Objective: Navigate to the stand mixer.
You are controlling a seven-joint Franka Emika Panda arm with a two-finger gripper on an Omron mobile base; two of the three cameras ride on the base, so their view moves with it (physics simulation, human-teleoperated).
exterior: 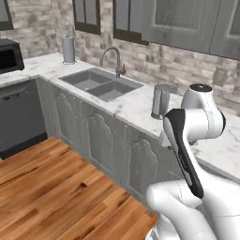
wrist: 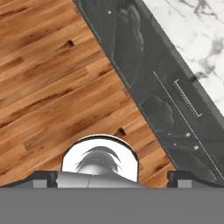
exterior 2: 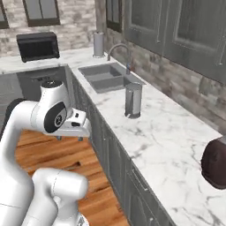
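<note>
While the arm hangs folded beside the cabinets, the gripper [exterior 2: 69, 137] points down at the wood floor [exterior: 56, 187], and in the hand view its two dark fingertips [wrist: 43, 177] sit wide apart at the bottom corners with nothing between them, so the jaws are released. Where the stand mixer stands, and which way its head runs, cannot be told from these views.

An L-shaped marble counter [exterior 2: 167, 137] runs along the brick wall, with grey cabinet fronts [exterior: 103, 140] beneath and upper cabinets [exterior 2: 176, 26] above. Its front edge lies close beside the arm; in the hand view that edge cuts diagonally across, floor on one side, cabinet doors [wrist: 144, 87] and marble on the other. The floor on the room side of the counter is open.

On the counter, a double sink [exterior: 101, 84] with a curved faucet [exterior: 112, 56] sits near the corner. A grey cylindrical kettle [exterior 2: 133, 100] stands upright just past the sink, near the counter's front edge. A dark maroon toaster [exterior 2: 215, 163] sits at the near right, well apart from the kettle. A grey cylinder [exterior: 69, 49] stands against the wall by the corner, and a black microwave [exterior 2: 38, 46] rests on the far leg of the counter, above a dark dishwasher front [exterior: 18, 117]
</note>
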